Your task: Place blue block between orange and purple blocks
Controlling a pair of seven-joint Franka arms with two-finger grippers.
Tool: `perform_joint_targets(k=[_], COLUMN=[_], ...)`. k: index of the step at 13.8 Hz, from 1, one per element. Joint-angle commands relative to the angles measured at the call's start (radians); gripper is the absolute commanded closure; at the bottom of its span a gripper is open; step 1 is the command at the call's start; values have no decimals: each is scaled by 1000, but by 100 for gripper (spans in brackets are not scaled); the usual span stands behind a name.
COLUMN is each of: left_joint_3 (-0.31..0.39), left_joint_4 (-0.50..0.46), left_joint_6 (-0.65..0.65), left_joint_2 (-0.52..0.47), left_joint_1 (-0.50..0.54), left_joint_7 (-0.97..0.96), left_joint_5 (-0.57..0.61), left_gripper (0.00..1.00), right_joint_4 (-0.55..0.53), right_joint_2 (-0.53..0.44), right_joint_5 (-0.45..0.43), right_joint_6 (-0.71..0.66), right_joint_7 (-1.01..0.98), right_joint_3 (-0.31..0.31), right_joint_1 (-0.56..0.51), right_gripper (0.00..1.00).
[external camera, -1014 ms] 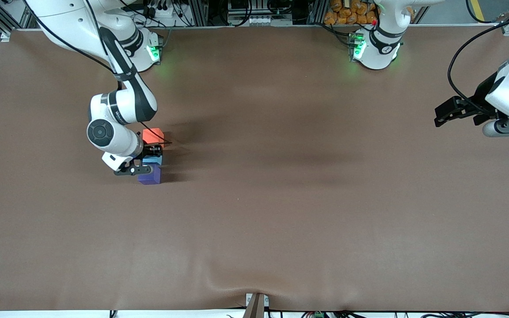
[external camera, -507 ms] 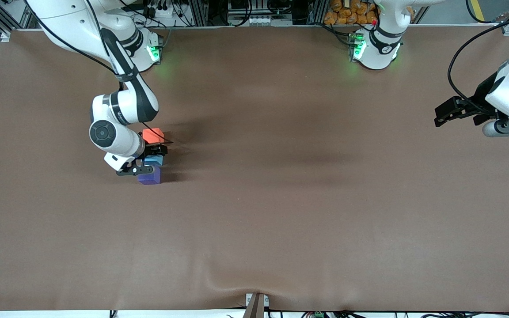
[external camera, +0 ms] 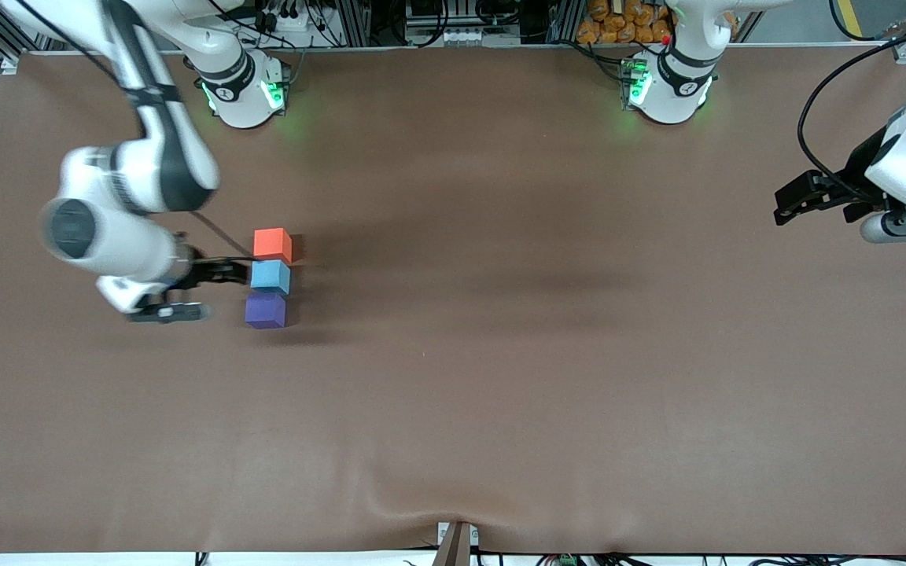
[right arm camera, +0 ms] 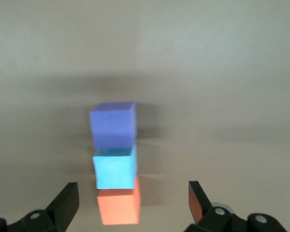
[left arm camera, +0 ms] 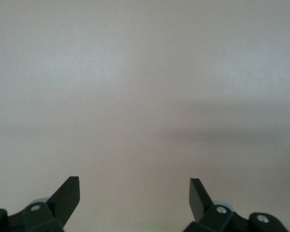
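The orange block, the blue block and the purple block stand in a tight row on the brown table; the blue one is in the middle, the purple one nearest the front camera. The right wrist view shows the same row: purple, blue, orange. My right gripper is open and empty, just off the row toward the right arm's end of the table; its jaws stand wide apart. My left gripper waits open and empty at the left arm's end.
The brown table cover has a raised wrinkle near the front edge. The two arm bases stand along the table's back edge.
My right gripper has let go of the blue block and pulled away from the row toward the right arm's end of the table. The blue block stays between orange and purple. The left arm has not moved.
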Motion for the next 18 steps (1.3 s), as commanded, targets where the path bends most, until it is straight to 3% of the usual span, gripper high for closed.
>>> perform_joint_targets(k=[1,6,9,12,18], left_joint_3=[-3,-2,-2,-2,-11], left_joint_4=[-2,5,49,54,67], left_joint_6=[-22,-47,-64,-85,-116], left_joint_2=[-43,-72,-68,-69,-71], left_joint_1=[11,11,11,9,9], left_joint_7=[54,45,51,56,57], left_joint_5=[5,5,7,7,7], left_gripper=[0,0,0,0,0], right_joint_4=[126,184,371,470,481], right_joint_2=[-20,-190,-195,-196,-221], right_joint_5=[9,-5,-49,-57,-57], right_joint_6=[-125,-283,-477,-602,-630], right_joint_7=[-137,-167,-162,-167,-161], right_joint_3=[10,-3,-17,-37,-36], right_joint_1=[-114,-175,-175,-176,-175], right_gripper=[0,0,0,0,0])
